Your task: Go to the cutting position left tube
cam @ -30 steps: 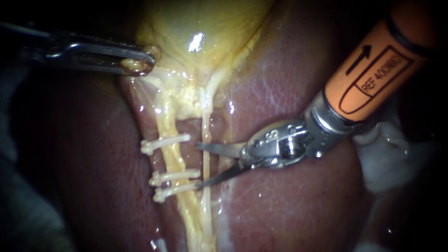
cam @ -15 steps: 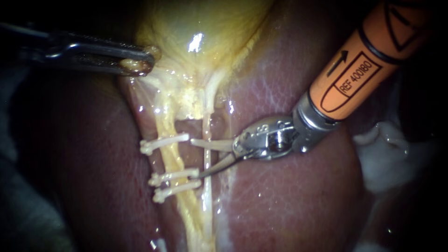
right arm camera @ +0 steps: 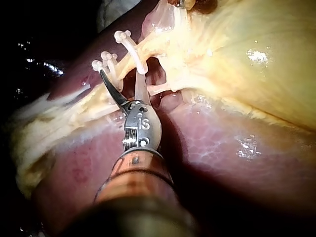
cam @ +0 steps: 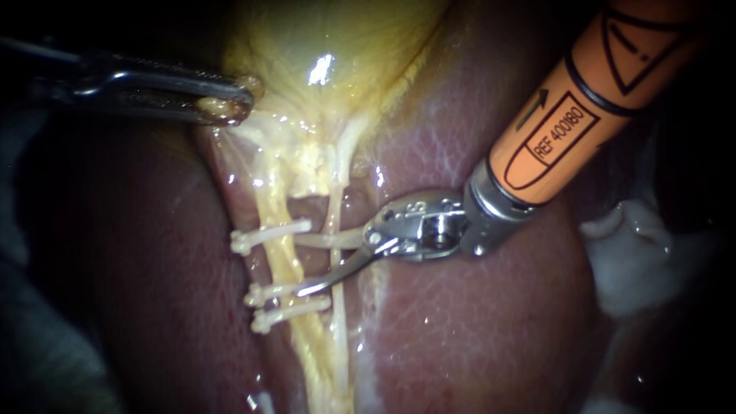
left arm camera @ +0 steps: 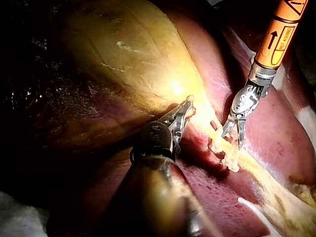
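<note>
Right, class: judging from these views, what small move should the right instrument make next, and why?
Probably ease the right instrument's end effector slightly further across, keeping its blades open. The tips only just reach the left tube, in the gap between the upper clip and the two lower clips. The thinner right tube lies between the blades.

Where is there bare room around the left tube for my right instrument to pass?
Free: the left tube between top clip and middle clip, and bare liver beside the right instrument. Crowded: the lowest clip lies close to the middle clip.
</note>
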Controlling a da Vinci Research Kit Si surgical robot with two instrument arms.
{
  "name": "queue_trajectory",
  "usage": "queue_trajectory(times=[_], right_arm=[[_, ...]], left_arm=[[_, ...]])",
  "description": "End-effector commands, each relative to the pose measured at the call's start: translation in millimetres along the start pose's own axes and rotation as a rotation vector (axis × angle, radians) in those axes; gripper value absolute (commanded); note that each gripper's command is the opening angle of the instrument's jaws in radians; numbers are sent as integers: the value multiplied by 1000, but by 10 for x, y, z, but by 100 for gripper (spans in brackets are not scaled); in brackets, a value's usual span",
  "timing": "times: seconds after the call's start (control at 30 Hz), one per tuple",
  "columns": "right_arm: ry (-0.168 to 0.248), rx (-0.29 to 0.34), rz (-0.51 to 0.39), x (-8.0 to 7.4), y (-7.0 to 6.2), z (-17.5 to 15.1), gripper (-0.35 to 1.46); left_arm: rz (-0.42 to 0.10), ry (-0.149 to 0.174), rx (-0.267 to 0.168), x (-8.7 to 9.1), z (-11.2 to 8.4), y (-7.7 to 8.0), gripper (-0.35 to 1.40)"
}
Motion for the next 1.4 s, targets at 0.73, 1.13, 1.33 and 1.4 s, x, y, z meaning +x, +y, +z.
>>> queue_trajectory(times=[0.73,1.13,1.33,1.4], right_arm=[[97,92,-9,12,12,54,126],[128,97,-2,23,7,64,123],[155,116,4,33,-9,61,126],[159,127,4,36,-16,60,126]], left_arm=[[0,0,0,1,2,0,-35],[0,0,0,1,2,-1,-35],[0,0,0,1,2,-2,-35],[0,0,0,0,2,-2,-35]])
